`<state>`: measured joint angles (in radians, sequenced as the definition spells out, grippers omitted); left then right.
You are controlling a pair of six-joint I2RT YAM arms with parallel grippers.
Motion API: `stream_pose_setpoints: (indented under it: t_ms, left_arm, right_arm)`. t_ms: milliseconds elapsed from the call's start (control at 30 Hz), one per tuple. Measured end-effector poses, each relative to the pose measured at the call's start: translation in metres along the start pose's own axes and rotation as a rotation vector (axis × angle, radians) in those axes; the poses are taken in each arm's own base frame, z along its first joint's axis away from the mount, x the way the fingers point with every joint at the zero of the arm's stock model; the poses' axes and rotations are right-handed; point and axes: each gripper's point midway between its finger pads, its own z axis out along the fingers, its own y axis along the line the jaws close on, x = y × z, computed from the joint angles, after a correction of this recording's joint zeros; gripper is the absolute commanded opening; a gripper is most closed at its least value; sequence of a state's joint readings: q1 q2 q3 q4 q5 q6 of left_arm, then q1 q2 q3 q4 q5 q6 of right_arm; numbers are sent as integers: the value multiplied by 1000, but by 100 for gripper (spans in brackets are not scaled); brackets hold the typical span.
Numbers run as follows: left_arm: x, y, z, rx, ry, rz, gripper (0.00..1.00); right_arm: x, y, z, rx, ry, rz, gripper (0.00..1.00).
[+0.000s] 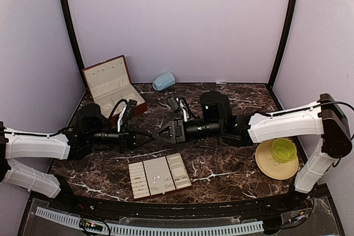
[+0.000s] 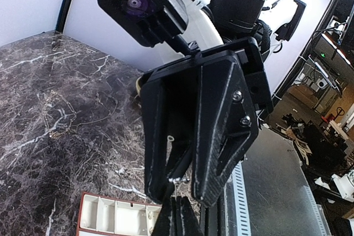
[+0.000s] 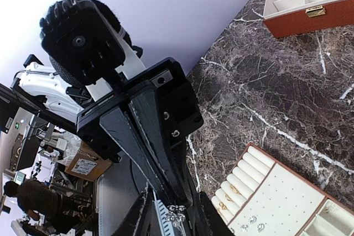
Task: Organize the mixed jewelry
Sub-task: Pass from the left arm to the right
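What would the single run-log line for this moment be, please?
stage: mid-air handover | left gripper: shut on earring | right gripper: closing around it | tray: below

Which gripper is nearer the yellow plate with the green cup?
Right. The right gripper is at table centre, left of the yellow plate; the left gripper, meeting it there, is slightly farther left.

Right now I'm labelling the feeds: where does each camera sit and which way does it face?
Top: above and behind the arms, looking down on the table, tray and both arms.
Left wrist: looks along its tool at the right tool head-on.
Right wrist: looks along its tool at the left tool.
All three show the tray; both wrist views show the tiny earring between the tool tips.
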<state>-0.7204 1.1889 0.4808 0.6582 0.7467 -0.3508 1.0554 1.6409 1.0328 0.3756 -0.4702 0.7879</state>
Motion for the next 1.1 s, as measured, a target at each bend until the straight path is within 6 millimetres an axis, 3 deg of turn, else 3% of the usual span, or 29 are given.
stream_pose_setpoints:
  t_ms: [333, 633, 1100]
  left_arm:
    - [3, -1, 0, 5, 5, -1, 0]
    - [4, -1, 0, 4, 5, -2, 0]
    - [4, -1, -1, 2, 3, 0, 0]
  right_arm:
    - [-3, -3, 0, 20, -16, 1, 24]
    - [-4, -4, 0, 24, -22, 9, 14]
    - [-3, -6, 0, 29, -24, 15, 6]
